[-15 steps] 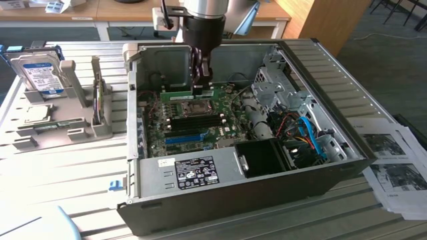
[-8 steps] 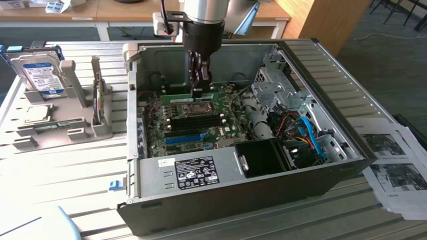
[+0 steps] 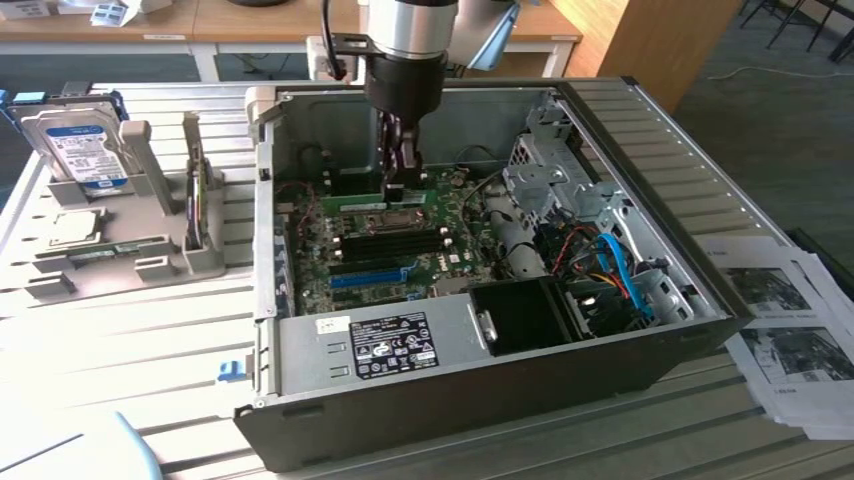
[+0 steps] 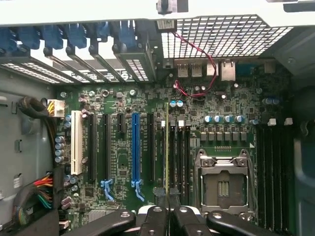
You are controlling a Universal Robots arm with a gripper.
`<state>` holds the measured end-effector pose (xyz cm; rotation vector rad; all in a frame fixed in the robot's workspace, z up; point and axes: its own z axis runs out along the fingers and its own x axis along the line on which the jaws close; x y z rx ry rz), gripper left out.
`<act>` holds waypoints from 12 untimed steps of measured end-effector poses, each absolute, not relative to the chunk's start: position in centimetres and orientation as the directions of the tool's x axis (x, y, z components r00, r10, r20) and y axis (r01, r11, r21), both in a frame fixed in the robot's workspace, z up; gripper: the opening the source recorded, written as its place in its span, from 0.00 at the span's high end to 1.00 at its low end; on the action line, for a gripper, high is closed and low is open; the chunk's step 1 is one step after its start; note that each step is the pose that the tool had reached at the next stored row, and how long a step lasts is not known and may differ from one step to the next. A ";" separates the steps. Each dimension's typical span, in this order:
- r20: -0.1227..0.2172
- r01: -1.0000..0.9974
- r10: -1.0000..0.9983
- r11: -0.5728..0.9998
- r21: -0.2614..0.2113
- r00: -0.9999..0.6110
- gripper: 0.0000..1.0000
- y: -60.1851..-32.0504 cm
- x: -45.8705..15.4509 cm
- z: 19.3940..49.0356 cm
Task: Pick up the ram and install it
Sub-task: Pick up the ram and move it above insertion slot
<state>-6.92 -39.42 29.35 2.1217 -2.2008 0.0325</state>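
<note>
A slatted pale surface (image 3: 134,330) carries an open computer case (image 3: 694,200), with printed sheets (image 3: 787,330) at the exterior view's right. At its left a grey holder (image 3: 147,265) holds a blue-labelled hard drive (image 3: 80,145). Wooden desks and carpeted floor lie behind. Inside the case, the fingers (image 4: 159,196) are clamped together on the ram (image 4: 167,147), seen edge-on as a thin green line. It hangs over the motherboard (image 4: 123,162), parallel to the black memory slots, between the long blue slot (image 4: 136,147) and the CPU socket (image 4: 222,179). Contact with a slot cannot be told.
</note>
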 end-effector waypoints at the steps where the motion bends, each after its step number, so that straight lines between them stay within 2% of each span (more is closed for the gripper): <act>1: 0.075 -0.998 -0.997 0.039 0.043 -0.036 0.89 -39.4 -6.9 29.2; 12: 0.075 -0.998 -0.996 0.048 0.043 -0.045 0.89 -39.4 -6.9 28.1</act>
